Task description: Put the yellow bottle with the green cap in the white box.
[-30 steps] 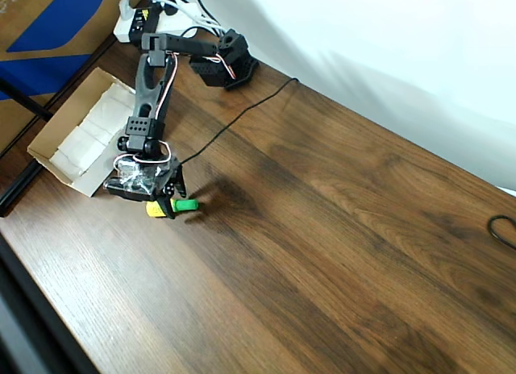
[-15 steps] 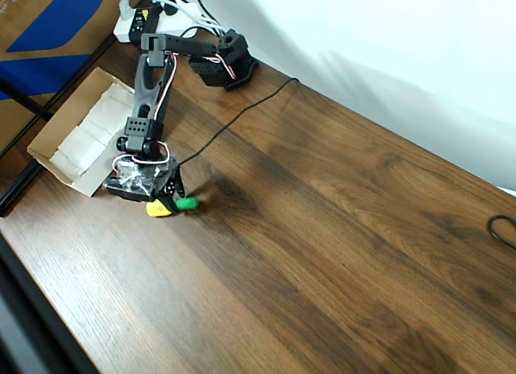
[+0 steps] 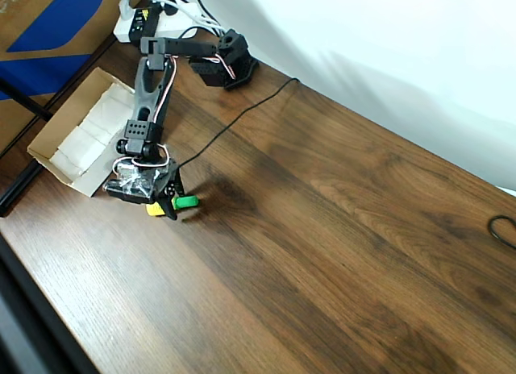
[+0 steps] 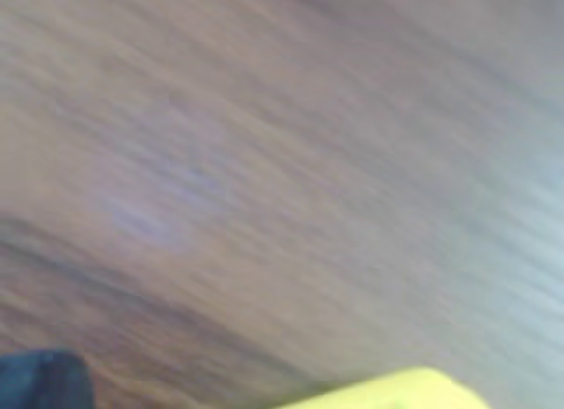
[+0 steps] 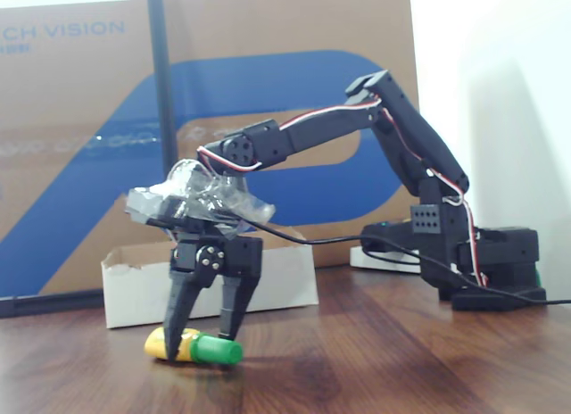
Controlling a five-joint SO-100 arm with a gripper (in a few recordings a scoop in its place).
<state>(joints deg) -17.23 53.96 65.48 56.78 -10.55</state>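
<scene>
Though wrist view blurs, half-open claw (image 5: pixel 202 335) hovers over the half-hidden yellow bottle (image 5: pixel 192 346) on the table (image 5: pixel 401 369)

The yellow bottle with the green cap (image 5: pixel 194 347) is a small stubby yellow plastic bottle with a bright green cap. It lies on its side on the wood table surface, cap pointing right in the fixed view and in the overhead view (image 3: pixel 174 205).

The white box (image 3: pixel 77 132) is a shallow rectangular cardboard tray, white outside, with brown edges and white paper padding inside. It sits open-side up at the left edge in the overhead view, near the bottle but apart from it. In the fixed view the box (image 5: pixel 143 285) stands just behind the bottle.
</scene>
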